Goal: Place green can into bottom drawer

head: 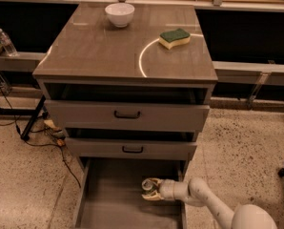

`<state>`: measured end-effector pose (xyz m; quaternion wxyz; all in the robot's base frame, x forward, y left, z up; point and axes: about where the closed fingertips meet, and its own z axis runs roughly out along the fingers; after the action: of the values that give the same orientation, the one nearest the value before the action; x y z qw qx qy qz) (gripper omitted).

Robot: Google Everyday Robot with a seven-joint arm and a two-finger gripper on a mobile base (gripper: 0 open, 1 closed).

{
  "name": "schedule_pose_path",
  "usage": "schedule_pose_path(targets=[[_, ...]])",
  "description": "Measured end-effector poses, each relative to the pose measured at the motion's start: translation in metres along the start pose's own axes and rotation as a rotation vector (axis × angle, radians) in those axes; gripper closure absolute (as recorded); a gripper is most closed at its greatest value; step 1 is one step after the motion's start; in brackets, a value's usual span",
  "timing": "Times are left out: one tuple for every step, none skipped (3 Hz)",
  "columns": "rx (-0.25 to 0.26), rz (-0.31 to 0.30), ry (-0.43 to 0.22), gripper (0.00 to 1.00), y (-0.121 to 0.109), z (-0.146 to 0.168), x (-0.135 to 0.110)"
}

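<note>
We see the grey-brown cabinet (125, 56) filling the middle of the frame, standing on a speckled floor (242, 142). Its flat top carries a bright curved reflection.

At the bottom of the frame the bottom drawer (113, 204) is pulled out towards us, and its grey floor and low side walls show below the two upper drawers. The upper drawers sit above it, each a little way out, the top drawer (85, 113) and the middle drawer (94, 148) each with a black handle.

From the lower right corner the robot's white arm (206, 202) reaches leftwards into the open bottom drawer, near its right wall.

On the cabinet top, a white bowl (119, 13) stands near the back edge at upper centre. A green-topped sponge (175, 37) lies to its right, well apart from the bowl. At the far upper left, off the cabinet, a clear water bottle (7, 42) stands on a ledge. Dark cables (42, 137) trail over the floor beside the cabinet's left side.

The gripper (147, 189) is at the arm's left end, inside the bottom drawer just under the front of the middle drawer. Its two pale fingers (153, 180) are opening around the green can (147, 184), one on each side. The can is upright, with its silver top towards us. We cannot tell whether its base touches the drawer floor.
</note>
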<state>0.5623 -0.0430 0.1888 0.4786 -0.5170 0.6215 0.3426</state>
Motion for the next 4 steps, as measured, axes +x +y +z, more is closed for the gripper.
schedule_pose_path(targets=[[-0.012,-0.009,0.011,0.43,0.020,-0.016,0.005],[-0.013,0.007,0.016,0.12,0.039,-0.024,0.011],[-0.011,0.016,0.018,0.00,0.043,-0.024,0.015],[0.001,0.026,0.026,0.00,0.039,-0.020,0.021]])
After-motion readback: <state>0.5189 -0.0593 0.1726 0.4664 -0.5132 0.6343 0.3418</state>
